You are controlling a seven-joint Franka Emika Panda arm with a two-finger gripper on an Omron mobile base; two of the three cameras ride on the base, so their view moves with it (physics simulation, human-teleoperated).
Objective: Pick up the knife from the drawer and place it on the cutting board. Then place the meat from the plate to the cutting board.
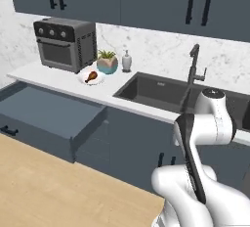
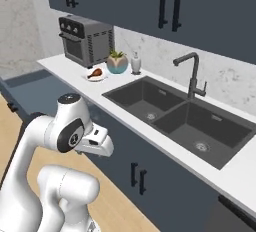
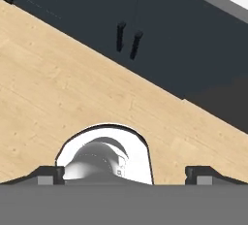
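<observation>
The drawer (image 1: 36, 140) stands pulled open at the left, below the counter; the part of its slate-blue inside that I can see is bare, and the knife is hidden from me. The meat (image 1: 91, 77) (image 2: 95, 72), a reddish-brown drumstick, lies on the small white plate (image 1: 99, 80) (image 2: 102, 77) on the counter beside the oven. The cutting board is out of view. In the hand view my gripper (image 3: 126, 176) is open, its fingertips (image 3: 48, 175) wide apart with nothing between them, aimed down at the wooden floor in front of dark cabinet doors.
A toaster oven (image 1: 66, 42) stands at the counter's left. A teal pot with a plant (image 1: 107, 63) and a soap dispenser (image 1: 126, 60) are behind the plate. A dark double sink (image 2: 180, 118) with a faucet (image 2: 192, 73) lies to the right. Cabinets hang overhead.
</observation>
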